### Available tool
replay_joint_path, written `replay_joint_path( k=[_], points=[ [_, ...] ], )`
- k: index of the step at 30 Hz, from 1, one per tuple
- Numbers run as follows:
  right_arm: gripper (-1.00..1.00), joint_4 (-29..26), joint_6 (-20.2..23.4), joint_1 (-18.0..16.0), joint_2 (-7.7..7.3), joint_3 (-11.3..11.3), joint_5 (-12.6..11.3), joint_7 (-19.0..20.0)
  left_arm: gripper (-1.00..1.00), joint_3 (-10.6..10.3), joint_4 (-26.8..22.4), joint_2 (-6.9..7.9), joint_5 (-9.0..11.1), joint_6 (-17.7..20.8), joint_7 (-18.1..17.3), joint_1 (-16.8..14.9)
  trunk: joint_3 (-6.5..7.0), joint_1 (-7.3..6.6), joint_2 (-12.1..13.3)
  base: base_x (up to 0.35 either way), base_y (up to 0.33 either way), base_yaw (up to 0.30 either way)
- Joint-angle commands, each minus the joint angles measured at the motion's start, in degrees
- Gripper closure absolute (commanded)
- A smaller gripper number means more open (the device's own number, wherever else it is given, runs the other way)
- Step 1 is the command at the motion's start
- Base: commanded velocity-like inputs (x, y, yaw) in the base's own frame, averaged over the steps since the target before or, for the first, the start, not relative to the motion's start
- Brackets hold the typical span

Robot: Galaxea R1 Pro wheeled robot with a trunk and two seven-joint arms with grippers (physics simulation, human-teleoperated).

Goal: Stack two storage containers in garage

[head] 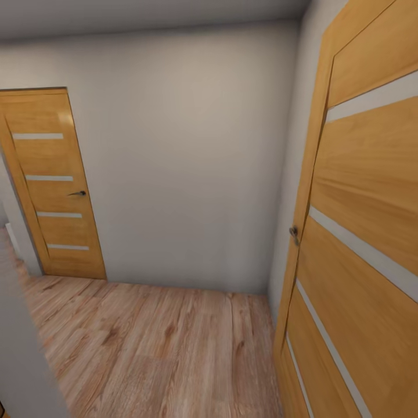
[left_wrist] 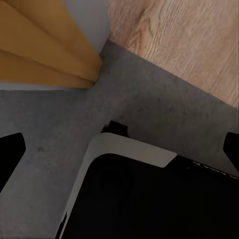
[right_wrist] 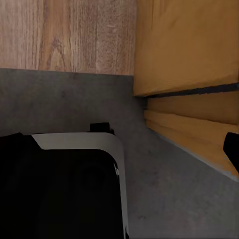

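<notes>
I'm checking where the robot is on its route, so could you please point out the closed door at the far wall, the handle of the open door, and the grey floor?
Closed door (head: 55, 186), head view: middle panel.
Handle (head: 294, 234), head view: knob.
Grey floor (left_wrist: 59, 124), left wrist view: bare patch.

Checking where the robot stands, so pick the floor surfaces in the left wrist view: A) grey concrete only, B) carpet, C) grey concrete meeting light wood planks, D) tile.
C: grey concrete floor runs up to light wood planks along one seam, beside a wooden door frame.
</notes>
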Motion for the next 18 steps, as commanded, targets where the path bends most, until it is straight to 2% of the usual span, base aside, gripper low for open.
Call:
replay_joint_path(
  k=[1, 18],
  points=[
    [-1.00, 0.2, -0.3, -0.1, 0.03, 0.5, -0.4, 0.0, -1.00, 0.4, 0.0, -0.01, 0.0, -0.2, 0.0, 0.0, -0.08, 0.03, -0.1, 0.250, 0.000, 0.000],
    [-1.00, 0.2, -0.2, -0.1, 0.03, 0.7, -0.4, 0.0, -1.00, 0.4, 0.1, -0.01, 0.0, -0.2, 0.0, 0.0, -0.08, 0.03, -0.1, 0.310, 0.000, 0.000]
  ],
)
